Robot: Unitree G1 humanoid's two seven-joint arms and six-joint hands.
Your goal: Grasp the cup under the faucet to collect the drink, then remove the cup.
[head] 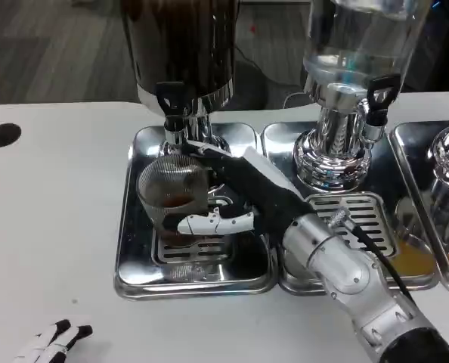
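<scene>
The grasp is not yet made: the right hand (236, 198) is open around the cup (173, 198) from its right side, dark fingers curving around the far wall and a white finger (213, 223) lying across the near side, but the hand has yet to close on the cup. The cup sits tilted toward the camera on the grille of the left drip tray (137, 272), directly below the faucet (173, 113) of the dark dispenser (181, 45). Brown liquid shows in the cup's bottom, a shallow pool well short of the rim, so collecting the drink appears to be underway or partly done; whether a stream is falling from the faucet right now cannot be told, since the spout and the cup's ribbed wall blur together. What is left, by this reading, is to close the grip, finish the fill and then draw the cup out from under the faucet and off the tray, which has not yet happened. Farther right stands a clear dispenser (360, 38) on its chrome base over a second drip tray (360, 215), with a third unit at the right edge. At the near left corner the left hand (54, 339) lies low by the table's (51, 204) edge, holding nothing, its fingers spread wide.
</scene>
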